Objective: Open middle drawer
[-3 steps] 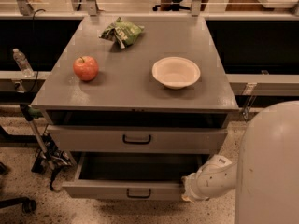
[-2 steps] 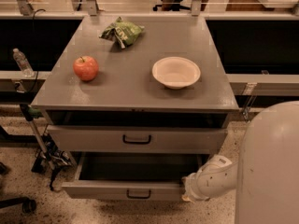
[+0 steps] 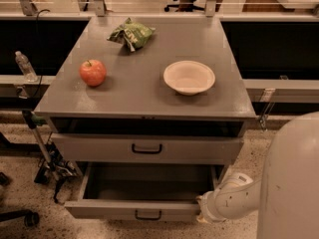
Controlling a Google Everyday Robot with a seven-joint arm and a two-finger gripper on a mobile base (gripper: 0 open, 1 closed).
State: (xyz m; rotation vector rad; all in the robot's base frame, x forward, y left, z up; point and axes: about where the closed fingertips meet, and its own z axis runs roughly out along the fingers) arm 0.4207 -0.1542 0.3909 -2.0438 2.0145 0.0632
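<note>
Speckled beige floor (image 3: 20,198) surrounds a grey metal cabinet whose flat grey tabletop (image 3: 144,91) carries three things: a round red apple (image 3: 92,72) toward the left, a shallow white bowl (image 3: 189,77) toward the right, and a crumpled green snack bag (image 3: 131,34) near the far edge. A clear plastic bottle (image 3: 25,66) stands on a ledge off to the left. Under the tabletop runs a dark gap, and below it sits a taller grey drawer front with a black bar handle (image 3: 147,148). Lower still, the wide, shallow grey metal middle drawer (image 3: 104,209) stands pulled well out toward the camera, its dark inside bare to view and its small black handle at the centre of its front. The robot's white two-finger gripper (image 3: 203,214) reaches in from the lower right on a white arm (image 3: 234,200) and sits at the right end of that drawer's front, just beside or touching the corner, well right of the handle. Whether it is parted or closed cannot be told from here. The robot's rounded white body (image 3: 294,183) fills the lower right corner.
</note>
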